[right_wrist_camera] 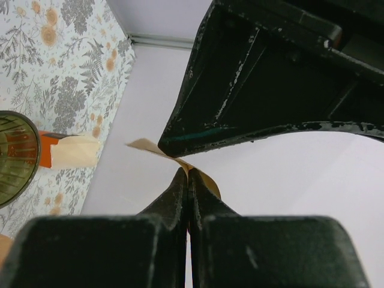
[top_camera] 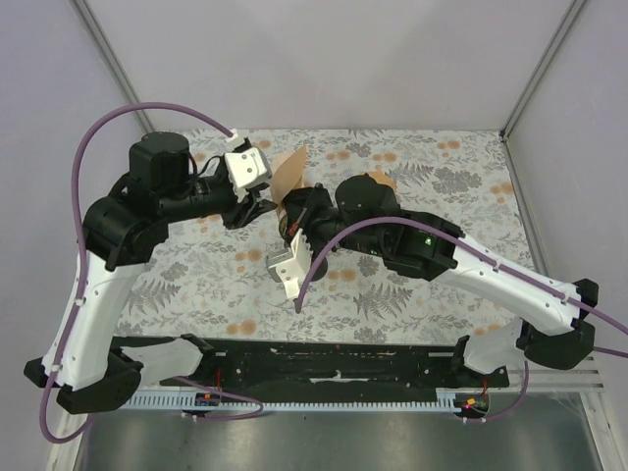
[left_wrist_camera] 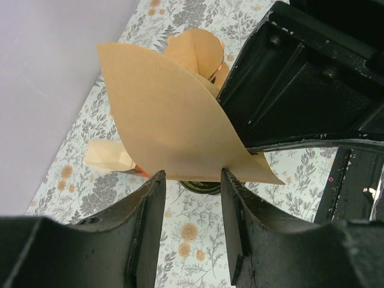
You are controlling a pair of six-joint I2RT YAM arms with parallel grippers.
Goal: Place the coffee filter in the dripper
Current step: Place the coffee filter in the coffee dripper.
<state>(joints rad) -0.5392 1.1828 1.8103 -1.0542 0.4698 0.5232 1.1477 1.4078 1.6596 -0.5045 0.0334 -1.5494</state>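
Observation:
A brown paper coffee filter (top_camera: 289,172) hangs in the air between the two grippers. My right gripper (right_wrist_camera: 188,172) is shut on one edge of the filter (right_wrist_camera: 141,146). My left gripper (left_wrist_camera: 192,174) is open, with the filter's (left_wrist_camera: 168,120) lower edge just past its fingertips. The dark green dripper (left_wrist_camera: 201,187) stands on the table below the filter. It also shows at the left edge of the right wrist view (right_wrist_camera: 15,156). In the top view the arms hide it, where the left gripper (top_camera: 261,208) and right gripper (top_camera: 294,218) meet.
A cream and orange box (left_wrist_camera: 108,157) lies on the floral tablecloth (top_camera: 196,275) beside the dripper, also in the right wrist view (right_wrist_camera: 72,150). More brown paper (left_wrist_camera: 198,51) sits behind the held filter. Grey walls enclose the table at the back and sides.

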